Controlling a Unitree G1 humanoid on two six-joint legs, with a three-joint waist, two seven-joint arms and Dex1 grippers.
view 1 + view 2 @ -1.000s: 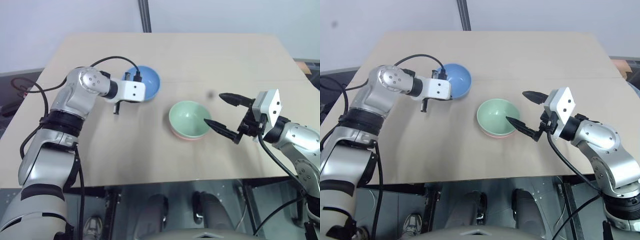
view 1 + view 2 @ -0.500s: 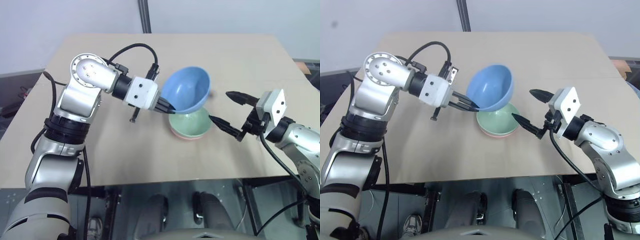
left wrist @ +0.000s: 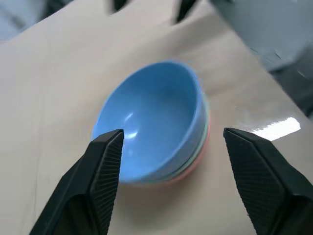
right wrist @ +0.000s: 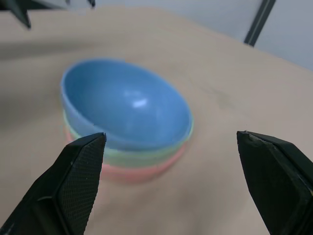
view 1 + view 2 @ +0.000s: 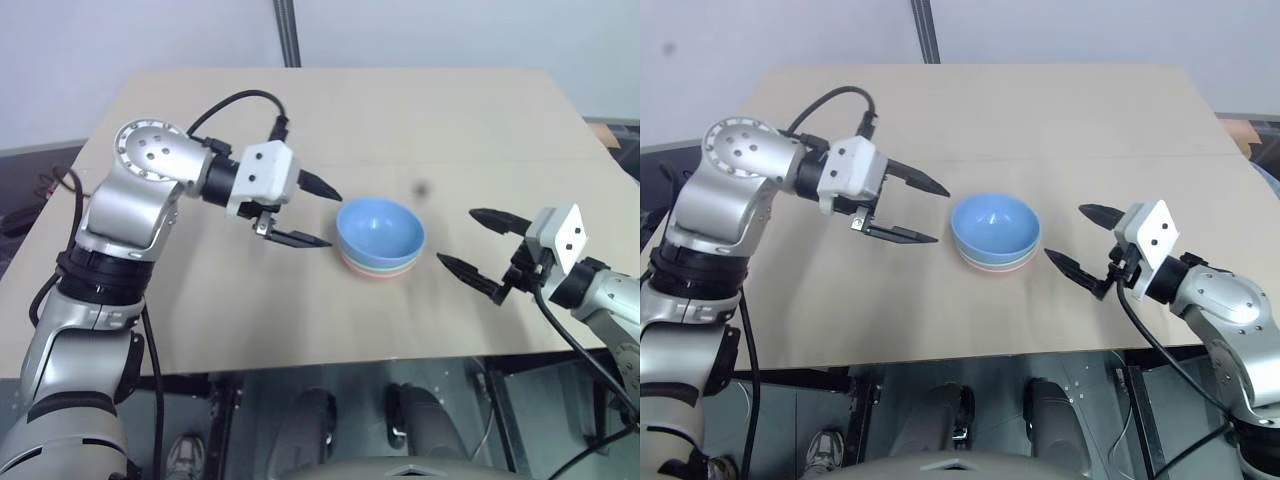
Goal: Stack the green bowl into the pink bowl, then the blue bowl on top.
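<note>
Half a second ago the blue bowl [image 5: 380, 231] hung tilted in the left gripper [image 5: 318, 212] above the green bowl [image 4: 142, 156]; now it sits nested in the green one, level and mouth up, and the gripper's fingers have let go and spread wide. A second ago that bowl was still on the table [image 5: 300, 110] toward the far left, and the green bowl's inside was bare. The right gripper [image 5: 478, 245] has drawn a little away from the stack toward the right edge.

No brand, label or writing can be read on the bowls, the table or the arms.

The left gripper is empty. It points across at the stack from the stack's left, one finger just short of the blue rim and the other nearer the front edge, neither touching a bowl. In the left wrist view both fingers [image 3: 104, 161] frame the stack with table showing only between the right-hand one and the bowls.

The right gripper is also spread wide and holds nothing. It sits to the right of the stack, apart from it, its tips aimed toward the bowls.

All three bowls stand as one stack near the middle of the table, somewhat toward the front edge. The pink bowl [image 4: 146, 171] is at the bottom on the surface, showing as a thin band; the green rim peeks out above it, and the blue bowl is on top.
</note>
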